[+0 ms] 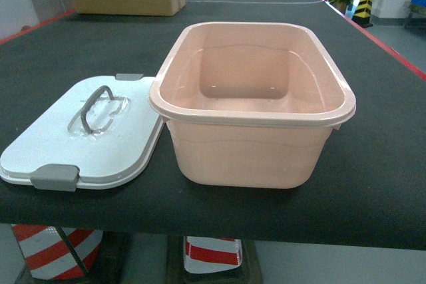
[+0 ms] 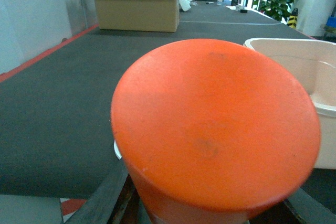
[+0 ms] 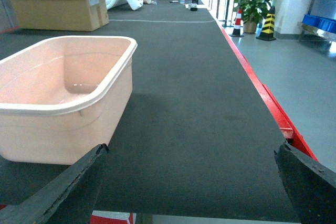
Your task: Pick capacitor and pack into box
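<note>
The capacitor (image 2: 215,129), a large orange cylinder, is pinched in the left claw (image 2: 210,211) at nine o'clock of the box (image 1: 253,108) on the table (image 1: 386,184). It is best carried over the rim before release. The right claw (image 3: 191,192) is spread, empty.

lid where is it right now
In the head view the lid lies flat on the dark table, at the left, touching the open box.

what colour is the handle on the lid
Grey, on the white lid; the handle shows best in the head view.
</note>
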Robot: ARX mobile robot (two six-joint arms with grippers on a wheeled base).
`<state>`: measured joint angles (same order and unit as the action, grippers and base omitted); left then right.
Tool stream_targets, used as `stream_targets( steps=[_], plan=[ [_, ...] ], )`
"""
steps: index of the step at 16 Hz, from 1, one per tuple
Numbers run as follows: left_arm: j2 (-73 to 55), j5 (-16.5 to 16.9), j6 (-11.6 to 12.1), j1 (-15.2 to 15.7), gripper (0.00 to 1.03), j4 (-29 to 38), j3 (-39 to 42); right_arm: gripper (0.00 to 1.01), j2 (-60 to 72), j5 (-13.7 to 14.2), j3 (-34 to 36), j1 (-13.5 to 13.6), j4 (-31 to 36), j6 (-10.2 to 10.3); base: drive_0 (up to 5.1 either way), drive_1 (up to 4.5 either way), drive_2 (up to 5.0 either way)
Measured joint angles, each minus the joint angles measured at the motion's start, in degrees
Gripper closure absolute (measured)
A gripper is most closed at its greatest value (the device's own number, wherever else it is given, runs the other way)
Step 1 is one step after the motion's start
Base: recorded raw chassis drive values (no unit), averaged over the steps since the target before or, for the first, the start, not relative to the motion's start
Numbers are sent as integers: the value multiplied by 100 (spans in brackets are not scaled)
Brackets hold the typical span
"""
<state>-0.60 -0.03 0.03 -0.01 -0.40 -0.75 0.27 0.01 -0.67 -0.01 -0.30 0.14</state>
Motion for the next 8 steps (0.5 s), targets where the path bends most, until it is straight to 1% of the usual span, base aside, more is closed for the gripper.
stream_targets(
  steps=[8],
  plan=[
    [0,2,0,0,59,2,0,3,0,0,0,0,0,0,0,0,0]
  ],
)
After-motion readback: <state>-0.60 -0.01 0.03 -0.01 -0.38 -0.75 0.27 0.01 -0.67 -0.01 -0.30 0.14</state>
